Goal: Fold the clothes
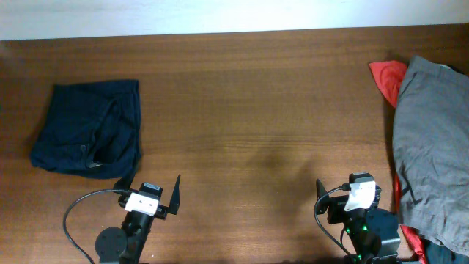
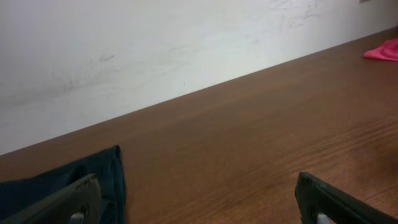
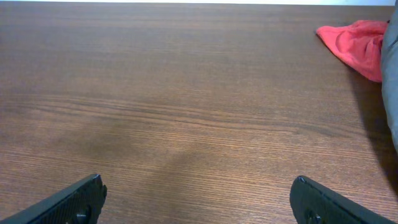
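The grey-khaki garment [image 1: 432, 147] lies in a wrinkled heap at the table's right edge, and only its edge shows in the right wrist view [image 3: 392, 74]. My left gripper [image 1: 150, 189] is open and empty near the front edge, left of centre, and its spread fingers show in the left wrist view [image 2: 196, 202]. My right gripper [image 1: 349, 189] is open and empty near the front edge, just left of the grey garment, over bare wood in the right wrist view [image 3: 198, 199].
A folded dark navy garment [image 1: 88, 128] lies at the left, and it also shows in the left wrist view [image 2: 37, 183]. A red garment [image 1: 388, 77] pokes out from under the grey one at the back right, also in the right wrist view [image 3: 354, 37]. The table is brown wood [image 1: 249, 110].
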